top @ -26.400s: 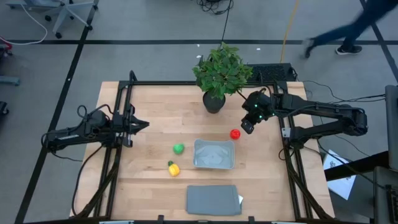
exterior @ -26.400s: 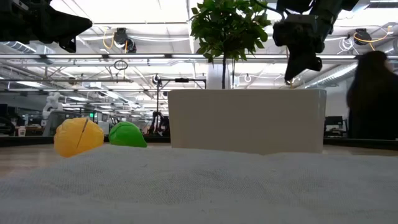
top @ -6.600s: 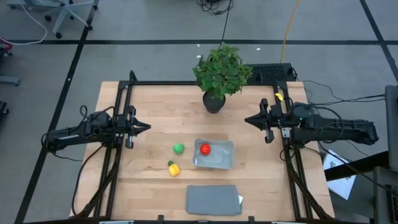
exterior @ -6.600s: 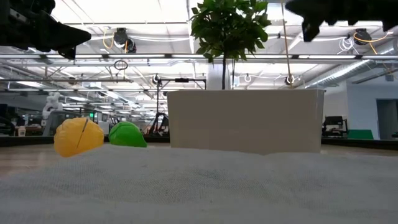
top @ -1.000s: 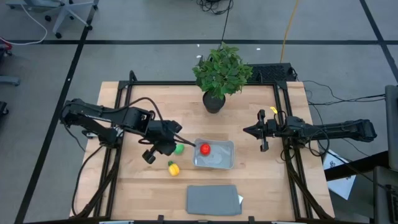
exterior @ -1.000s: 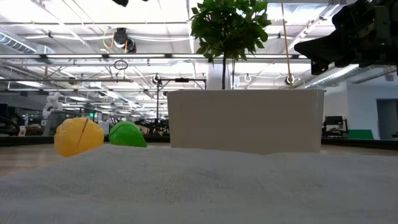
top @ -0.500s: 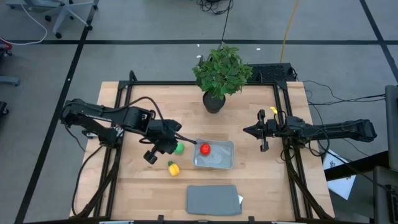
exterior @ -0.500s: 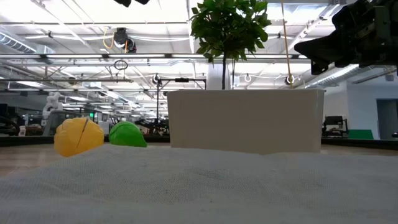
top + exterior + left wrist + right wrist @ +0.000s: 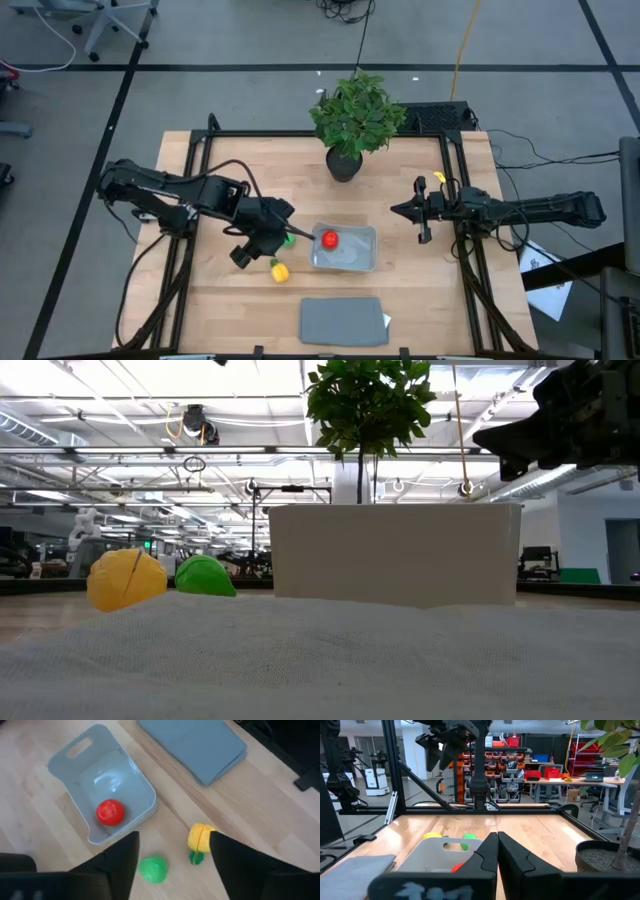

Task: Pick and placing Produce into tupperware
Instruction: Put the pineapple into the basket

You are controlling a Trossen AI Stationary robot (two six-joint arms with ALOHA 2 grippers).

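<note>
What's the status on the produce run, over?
Left gripper over green piece, fingers open. Right gripper shut, waiting beside the tupperware. Red piece already in. Nothing in the way.

yellow piece, green piece, tupperware

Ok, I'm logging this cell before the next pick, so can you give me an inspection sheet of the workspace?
Surface: light wooden tabletop in a black frame.
Job's things: round red piece inside the opaque grey rectangular tupperware; round green piece and yellow piece with a green tip on the wood beside it.
Clutter: leafy potted plant at the far edge; flat opaque grey rectangle at the near edge.
Grippers: left gripper open above the green piece, holding nothing; right gripper shut, empty, right of the tupperware.
Cables: black and yellow leads on the floor beyond the table.
Surroundings: grey floor, office chair base top left; no person seen.
</note>
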